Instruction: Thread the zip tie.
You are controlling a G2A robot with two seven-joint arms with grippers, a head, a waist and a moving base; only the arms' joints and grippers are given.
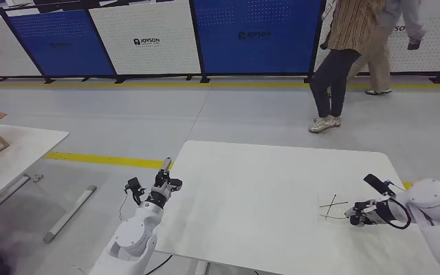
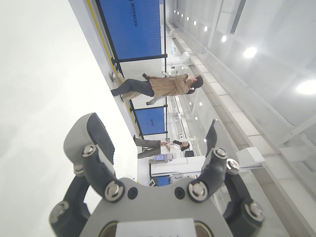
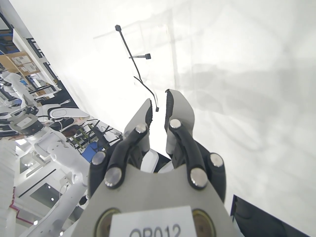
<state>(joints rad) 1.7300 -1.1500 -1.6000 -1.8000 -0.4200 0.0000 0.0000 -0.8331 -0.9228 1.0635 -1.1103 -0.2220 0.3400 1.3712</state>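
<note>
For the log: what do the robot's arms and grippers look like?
The left arm and right arm are white shells with black cables at the wrists. The left gripper and right gripper each have two grey fingers with black ribbed pads, black links, silver bolts and a white printed label.

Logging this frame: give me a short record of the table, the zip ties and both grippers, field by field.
table: white
zip ties: thin, black, lying crossed on the table; no closed loop visible
right gripper: low over the ties, fingers narrowly apart, one tie's end between the tips, not clamped
left gripper: wide open, empty, at the table's left edge
</note>
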